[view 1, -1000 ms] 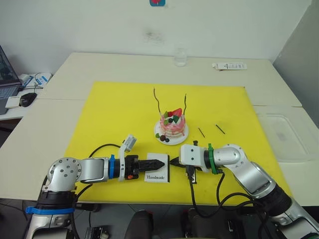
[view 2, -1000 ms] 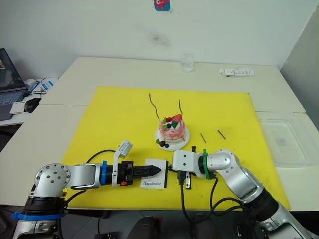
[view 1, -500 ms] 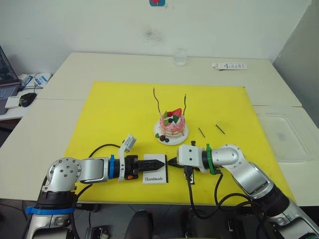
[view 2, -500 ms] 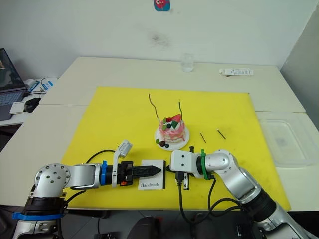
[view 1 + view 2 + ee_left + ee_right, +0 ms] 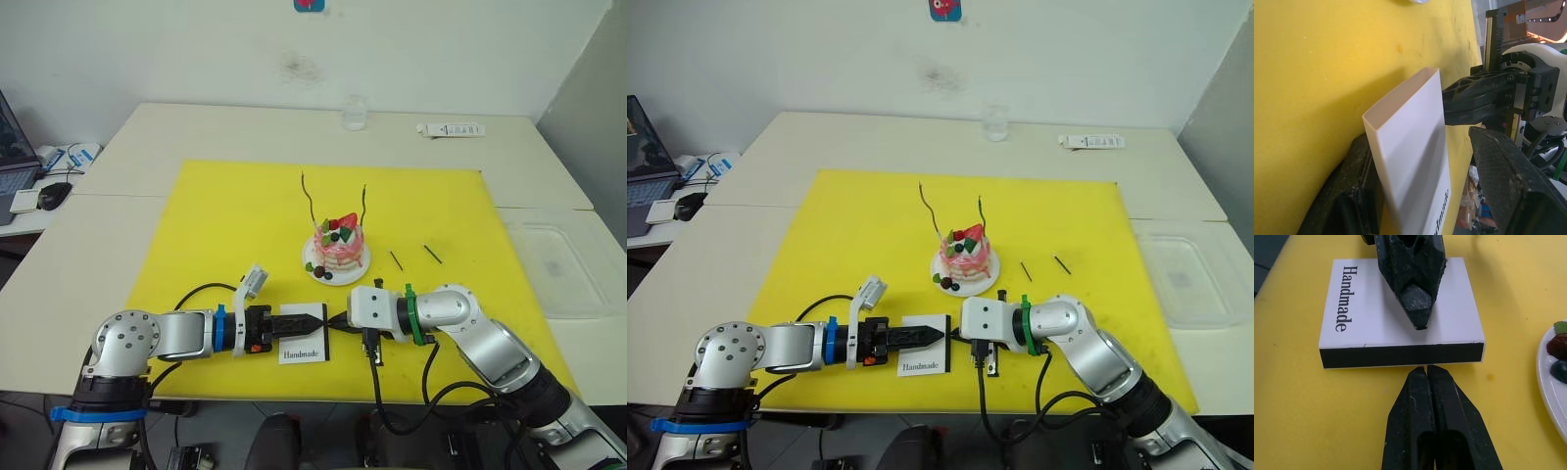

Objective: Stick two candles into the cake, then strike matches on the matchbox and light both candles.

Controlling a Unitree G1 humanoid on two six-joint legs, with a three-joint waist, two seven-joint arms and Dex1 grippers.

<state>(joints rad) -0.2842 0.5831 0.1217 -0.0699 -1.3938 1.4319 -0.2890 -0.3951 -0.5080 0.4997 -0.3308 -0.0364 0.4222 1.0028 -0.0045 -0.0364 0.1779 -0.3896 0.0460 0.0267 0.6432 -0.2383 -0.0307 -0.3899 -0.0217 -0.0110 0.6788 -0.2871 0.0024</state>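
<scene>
Matchbox first: the flat white rectangular matchbox (image 5: pixel 1400 313) with black "Handmade" lettering lies at the near edge of the yellow mat (image 5: pixel 225 225), and both of our hands are on it. Our left hand (image 5: pixel 921 335) has its black fingers spread around the box, one finger over the top face and one underneath. Our right hand (image 5: pixel 1429 377) has its fingers pressed together, holding nothing, with the tips touching the dark striking edge.

Our read is that we're pinning and nudging the box, probably to square it up or slide the tray open. To do it well, we'd keep the left hand firm so the box doesn't skate, and push level and gently with the right tips, straight along the box.

Further back, the small round pink cake (image 5: pixel 339 247) sits on its white plate with the two thin wavy candles (image 5: pixel 310 204) already standing in it, unlit. Just right of the plate, the two short dark matches (image 5: pixel 396 259) lie on the mat, well apart from both hands. A clear glass (image 5: pixel 354 113) stands at the far side of the bench.
</scene>
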